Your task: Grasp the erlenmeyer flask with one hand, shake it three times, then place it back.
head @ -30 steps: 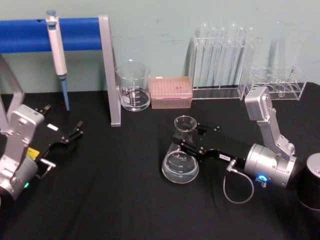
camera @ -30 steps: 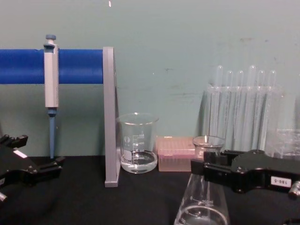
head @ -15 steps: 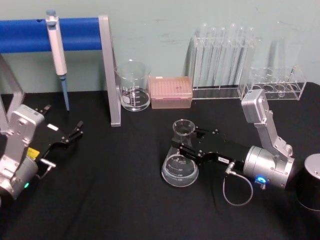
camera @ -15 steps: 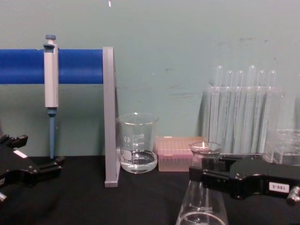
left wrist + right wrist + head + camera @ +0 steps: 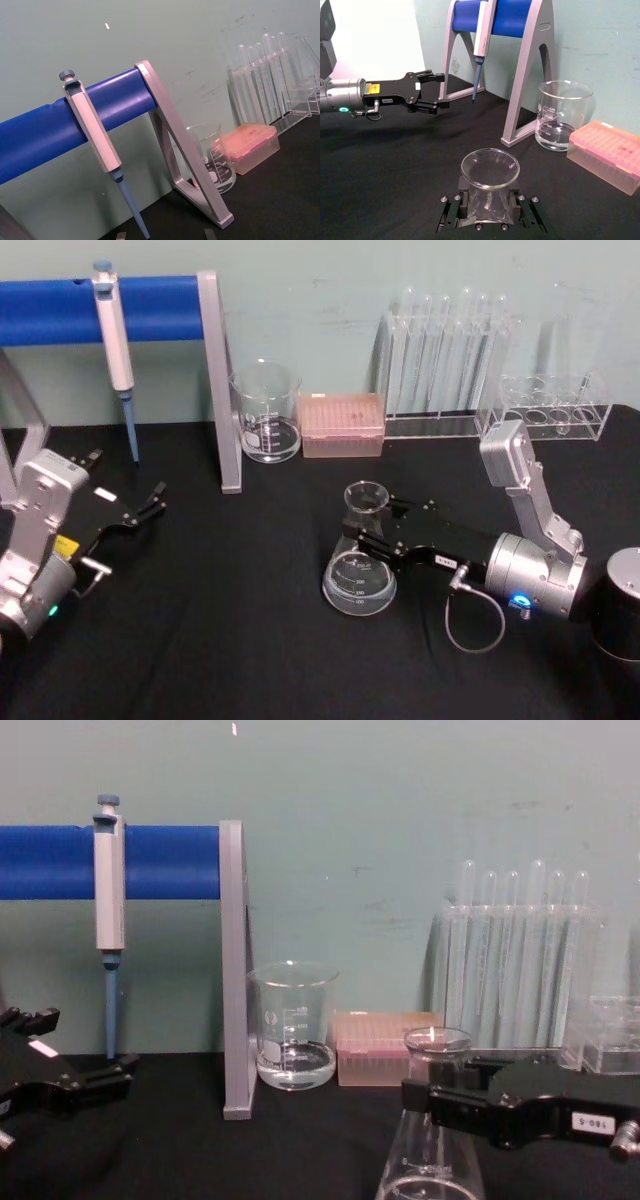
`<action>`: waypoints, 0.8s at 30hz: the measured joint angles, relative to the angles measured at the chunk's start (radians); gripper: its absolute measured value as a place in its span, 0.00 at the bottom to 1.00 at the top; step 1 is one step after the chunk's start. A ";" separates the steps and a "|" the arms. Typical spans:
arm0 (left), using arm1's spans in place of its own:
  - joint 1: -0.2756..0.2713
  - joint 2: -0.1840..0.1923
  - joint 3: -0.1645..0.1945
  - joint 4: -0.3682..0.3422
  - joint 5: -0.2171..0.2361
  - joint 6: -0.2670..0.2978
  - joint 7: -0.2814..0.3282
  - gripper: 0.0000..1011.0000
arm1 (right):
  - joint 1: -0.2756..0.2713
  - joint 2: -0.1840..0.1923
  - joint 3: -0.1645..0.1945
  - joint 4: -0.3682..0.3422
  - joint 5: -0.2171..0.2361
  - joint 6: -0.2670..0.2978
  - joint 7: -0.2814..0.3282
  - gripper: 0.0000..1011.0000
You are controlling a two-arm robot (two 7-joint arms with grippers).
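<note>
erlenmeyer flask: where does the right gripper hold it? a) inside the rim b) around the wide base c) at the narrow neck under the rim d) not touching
C: the right gripper clamps the erlenmeyer flask at its neck, just under the flared rim; the left gripper idles open at the left.

My right gripper [image 5: 370, 531] was black with a small white label. The erlenmeyer flask [image 5: 360, 580] was clear glass, faintly marked in white. At eleven o'clock the bar [image 5: 60, 308] was blue; at twelve, the tip box [image 5: 342, 424] pink. The tablecloth [image 5: 230, 640] was black.
</note>
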 joint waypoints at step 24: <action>0.000 0.000 0.000 0.000 0.000 0.000 0.000 0.99 | 0.001 0.001 -0.003 -0.005 -0.002 0.017 -0.008 0.45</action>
